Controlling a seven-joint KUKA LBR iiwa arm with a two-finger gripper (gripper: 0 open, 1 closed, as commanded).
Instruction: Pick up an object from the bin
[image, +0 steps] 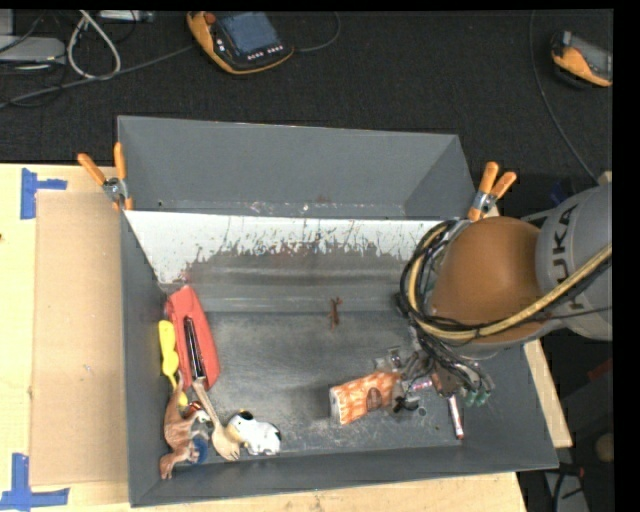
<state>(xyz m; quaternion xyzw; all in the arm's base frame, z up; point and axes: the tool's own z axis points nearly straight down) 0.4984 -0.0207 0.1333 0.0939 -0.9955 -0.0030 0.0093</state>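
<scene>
The bin (300, 200) is read as a clock face. The arm (490, 280), with its orange cover and looped cables, is held low over the floor at about 4 o'clock. The claw (412, 385) is seen beneath it, close to the floor. Whether the claw is spread or pressed together cannot be told, as it is masked by the wrist and cables.

A red case (192, 338) is laid along the wall at 9 o'clock. Below it, at about 7 o'clock, a brown toy (183, 438) and a white toy (256, 432) are heaped. All three are well apart from the claw.

The orange-and-white packet (360, 398) lies at 5 o'clock, its right end touching or just beside the claw. It is judged the likeliest thing to be picked. A pink stick (456, 418) lies just beside the claw, at the claw's 4 o'clock.

Several failures can be expected. The packet is thick and rounded, and only its end is reached, so it may be pushed along the floor instead of gripped. If it is lifted by that end, it may swing and be dropped. The stick may be caught along with it or knocked aside.
</scene>
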